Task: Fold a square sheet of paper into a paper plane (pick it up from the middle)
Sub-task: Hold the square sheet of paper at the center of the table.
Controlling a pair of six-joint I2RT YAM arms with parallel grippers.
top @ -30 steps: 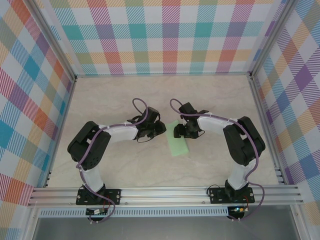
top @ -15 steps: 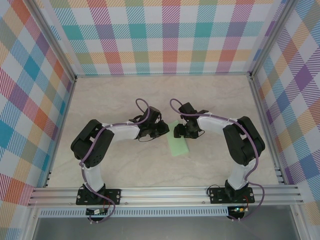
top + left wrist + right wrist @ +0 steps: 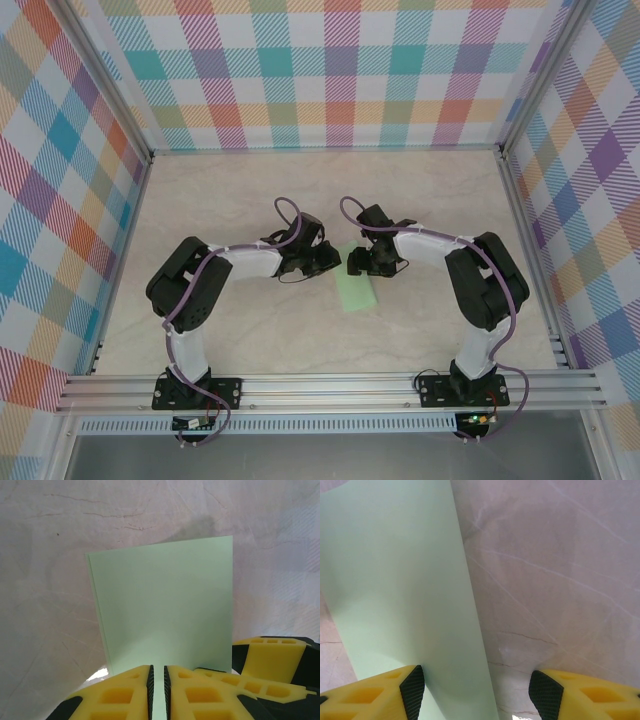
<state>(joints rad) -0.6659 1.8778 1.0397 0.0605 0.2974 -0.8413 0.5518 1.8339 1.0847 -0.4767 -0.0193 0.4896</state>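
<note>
The pale green sheet of paper (image 3: 357, 292), folded double, is resting at the middle of the bench (image 3: 430, 190), between the two arms. Its far end is being approached by the left gripper (image 3: 157, 672), whose yellow fingers (image 3: 127, 692) are being held narrow with nothing in the slit. The right gripper (image 3: 479, 682) is being held wide at the same end, its fingers (image 3: 380, 692) straddling one long edge of the sheet.

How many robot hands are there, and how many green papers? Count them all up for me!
robot hands: 2, the left hand and the right hand
green paper: 1
total: 3
</note>
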